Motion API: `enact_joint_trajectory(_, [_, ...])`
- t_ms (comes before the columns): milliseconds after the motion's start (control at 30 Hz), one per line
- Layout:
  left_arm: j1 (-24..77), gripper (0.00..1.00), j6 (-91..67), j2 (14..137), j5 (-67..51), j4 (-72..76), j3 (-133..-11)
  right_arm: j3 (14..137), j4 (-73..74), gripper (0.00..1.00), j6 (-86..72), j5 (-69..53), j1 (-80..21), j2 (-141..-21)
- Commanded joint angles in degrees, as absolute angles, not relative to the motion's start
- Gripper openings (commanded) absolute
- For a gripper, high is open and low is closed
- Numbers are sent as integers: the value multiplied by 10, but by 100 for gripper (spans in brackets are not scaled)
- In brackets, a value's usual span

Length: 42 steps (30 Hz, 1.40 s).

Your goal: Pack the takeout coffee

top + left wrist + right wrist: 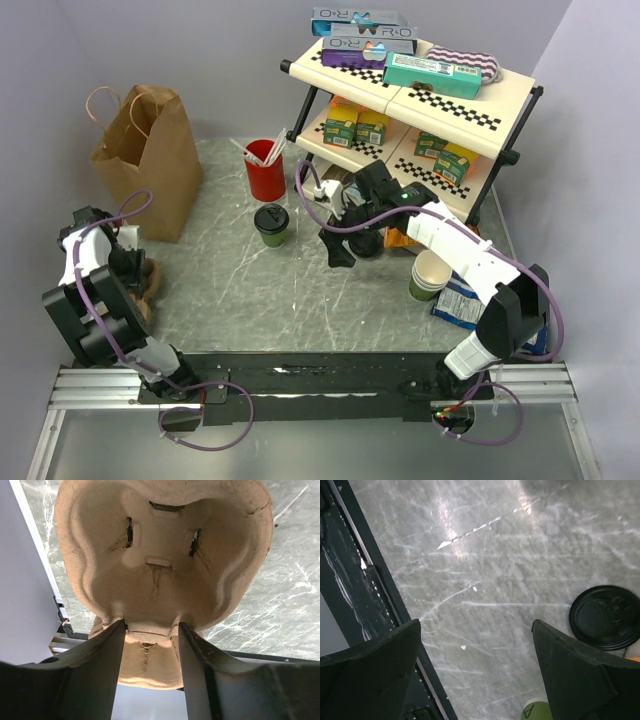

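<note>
takeout coffee, small dark green cup, round black lid, upright

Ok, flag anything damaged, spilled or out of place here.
The cup carrier clamped in the left gripper has ragged, torn-looking slits around its middle; they may be moulded that way. The takeout coffee stands upright with its lid on, and no spill shows.
</note>
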<state>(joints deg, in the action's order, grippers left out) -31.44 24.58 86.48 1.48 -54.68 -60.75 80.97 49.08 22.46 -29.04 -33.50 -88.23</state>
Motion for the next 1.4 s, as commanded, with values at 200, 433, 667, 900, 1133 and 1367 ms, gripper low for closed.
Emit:
enact_joint_trajectory(200, [-316,36,249,835,20,-570,-611,1028,447,97,256,-357,-345,-931])
enact_joint_trajectory(433, [-317,29,268,781,18,-619,-621,1134,414,97,224,-368,-371,-994])
enact_joint_trajectory(667, [-317,15,288,743,36,-638,-644,1136,398,97,195,-379,-387,-1007])
enact_joint_trajectory(900, [-340,1,301,765,-44,-684,-657,1120,395,96,186,-382,-387,-997])
enact_joint_trajectory(1133, [-363,1,349,751,-23,-687,-681,1102,391,96,185,-378,-388,-990])
enact_joint_trajectory(1367, [-383,1,372,782,-130,-758,-720,1107,390,97,179,-379,-388,-998])
